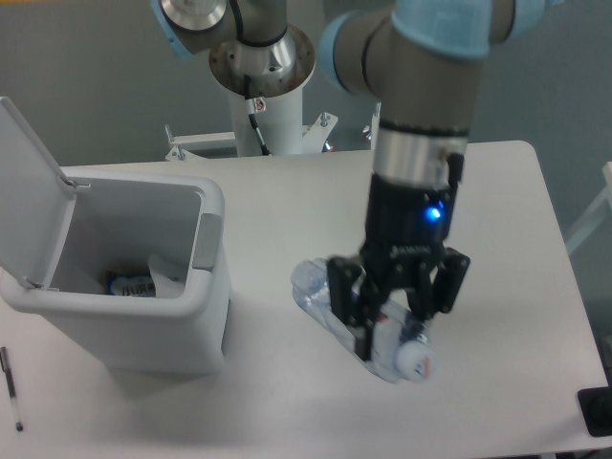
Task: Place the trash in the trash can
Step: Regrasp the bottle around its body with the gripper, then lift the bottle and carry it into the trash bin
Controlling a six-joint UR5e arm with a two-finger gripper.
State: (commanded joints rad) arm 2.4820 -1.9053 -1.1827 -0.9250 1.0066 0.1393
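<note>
My gripper (388, 320) is shut on the clear plastic bottle (313, 286), which hangs tilted above the table right of the trash can, white cap (414, 359) pointing down and to the right. The black fingers (360, 318) clamp the bottle near its neck and hide its label. At the left the white-grey trash can (163, 335) stands with its lid (27, 182) flipped open. On its bottom lies a crumpled white wrapper (168, 275) next to something blue-printed (129, 284).
A thin black pen (10, 387) lies on the table left of the can. A dark object (596, 411) sits at the table's right front corner. The arm's base column (263, 86) stands behind the table. A grey latch tab (206, 242) hangs on the can's right rim.
</note>
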